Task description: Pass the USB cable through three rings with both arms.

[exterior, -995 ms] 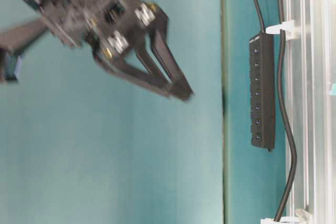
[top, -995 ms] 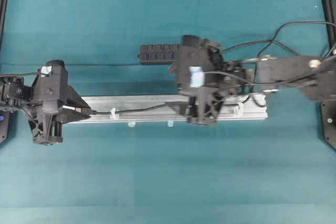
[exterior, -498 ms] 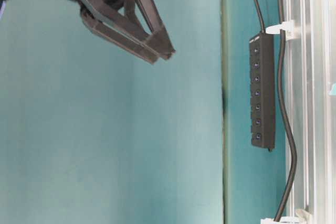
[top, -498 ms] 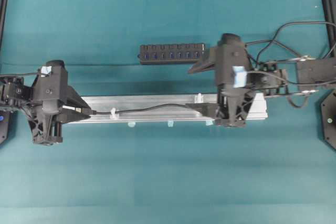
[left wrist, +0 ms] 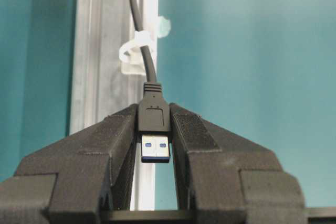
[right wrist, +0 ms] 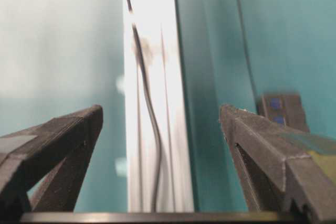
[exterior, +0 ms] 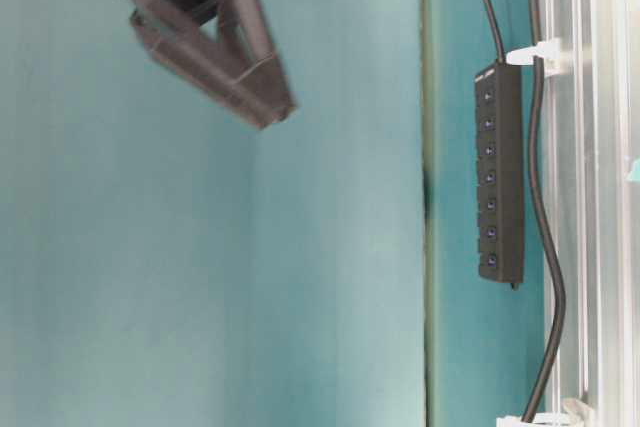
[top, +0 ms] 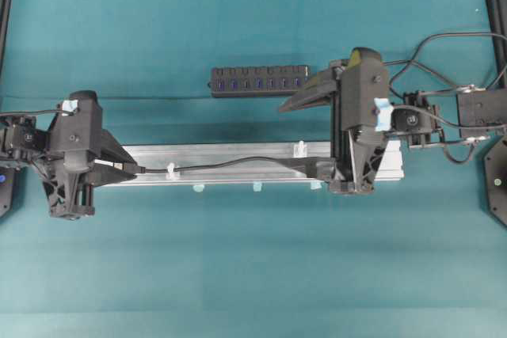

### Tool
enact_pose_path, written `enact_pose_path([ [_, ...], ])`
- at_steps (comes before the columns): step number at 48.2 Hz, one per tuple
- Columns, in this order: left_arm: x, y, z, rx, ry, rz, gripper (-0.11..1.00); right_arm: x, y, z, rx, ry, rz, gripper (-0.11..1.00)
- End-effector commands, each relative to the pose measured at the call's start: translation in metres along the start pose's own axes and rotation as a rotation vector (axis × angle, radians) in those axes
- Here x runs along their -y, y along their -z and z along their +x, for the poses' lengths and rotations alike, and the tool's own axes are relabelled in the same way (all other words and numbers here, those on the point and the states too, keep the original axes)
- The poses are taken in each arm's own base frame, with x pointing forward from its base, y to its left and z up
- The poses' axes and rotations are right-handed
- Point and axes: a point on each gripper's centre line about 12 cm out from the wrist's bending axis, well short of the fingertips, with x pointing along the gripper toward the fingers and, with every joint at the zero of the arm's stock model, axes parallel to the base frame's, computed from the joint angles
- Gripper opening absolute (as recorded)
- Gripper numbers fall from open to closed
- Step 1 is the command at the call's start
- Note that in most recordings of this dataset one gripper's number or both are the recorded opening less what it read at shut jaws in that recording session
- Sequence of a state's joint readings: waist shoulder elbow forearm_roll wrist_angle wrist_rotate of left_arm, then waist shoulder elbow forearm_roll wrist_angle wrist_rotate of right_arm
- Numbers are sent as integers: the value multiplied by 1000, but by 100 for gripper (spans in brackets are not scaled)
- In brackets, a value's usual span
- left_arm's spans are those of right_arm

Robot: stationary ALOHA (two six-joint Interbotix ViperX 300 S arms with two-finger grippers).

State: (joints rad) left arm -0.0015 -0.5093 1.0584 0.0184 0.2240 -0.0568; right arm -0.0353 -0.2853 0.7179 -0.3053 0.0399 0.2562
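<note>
My left gripper (left wrist: pixel 155 125) is shut on the black plug of the USB cable (left wrist: pixel 154 115) at the left end of the silver rail (top: pixel 230 152). From the plug the cable (top: pixel 230 164) runs right through a whitish ring (top: pixel 171 172) and on past a second ring (top: pixel 299 149). The nearest ring (left wrist: pixel 135 51) shows just ahead of the plug in the left wrist view. Open wide, my right gripper (top: pixel 295 138) hovers above the rail's right end and holds nothing. Between its spread fingers lies the cable (right wrist: pixel 143 72). A third ring is hidden under that arm.
A black multi-port hub (top: pixel 260 81) lies behind the rail, parallel to it. Small pale blue tape tabs (top: pixel 257 187) sit along the rail's front edge. Loose black wires (top: pixel 444 45) trail at the back right. Teal cloth covers the table (top: pixel 253 267).
My right gripper has swung from the rail's middle to its right end, uncovering the hub and the second ring. The left gripper and the plug have not moved.
</note>
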Motion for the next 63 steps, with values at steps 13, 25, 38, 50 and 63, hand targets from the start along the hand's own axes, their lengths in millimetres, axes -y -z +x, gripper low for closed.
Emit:
enact_pose_path([
  [13, 2, -12, -4, 38, 6, 2, 22, -3, -23, 3, 106, -23, 26, 81],
  [25, 2, -12, -4, 38, 6, 2, 22, -3, -22, 3, 103, -23, 25, 81],
  [38, 2, -12, -4, 38, 6, 1, 22, -3, -20, 6, 94, -23, 25, 81],
  [50, 2, -12, -4, 40, 6, 1, 22, -3, -18, 8, 86, -24, 25, 81],
  [63, 2, -13, -4, 41, 6, -1, 22, -3, -18, 10, 85, -24, 25, 81],
])
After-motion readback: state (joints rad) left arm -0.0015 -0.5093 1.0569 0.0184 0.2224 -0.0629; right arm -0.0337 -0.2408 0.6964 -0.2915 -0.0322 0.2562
